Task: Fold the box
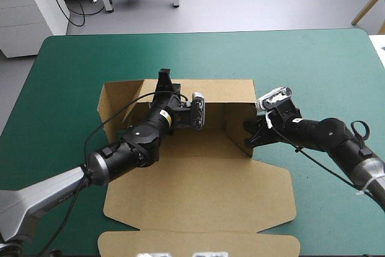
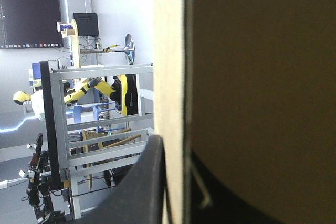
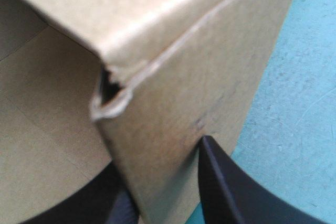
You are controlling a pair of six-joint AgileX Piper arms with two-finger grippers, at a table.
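The brown box (image 1: 198,191) lies in the middle of the teal-green desk (image 1: 313,64), partly raised: its far wall (image 1: 222,91) stands upright, while the wide lid panel (image 1: 198,200) lies flat toward the near edge, with a narrow flap (image 1: 198,243) beyond it at the desk's near edge. On the left, a side flap (image 1: 114,103) leans outward at an angle. The left end effector (image 1: 163,81) reaches over the tray and sits at the top edge of the far wall, toward that wall's left end. In the left wrist view the board's pale cut edge runs straight up between its black fingers (image 2: 149,182), which are all but closed, pinching the sheet from both faces. The right end effector (image 1: 248,135) is at the box's right wall (image 1: 239,126), near its front corner. In the right wrist view one black finger (image 3: 231,187) lies against the wall's outer face beside the teal-green cover and the other is on the inner face, but it is still partly open and closing on the board. A small gap shows at the folded corner just ahead of it.
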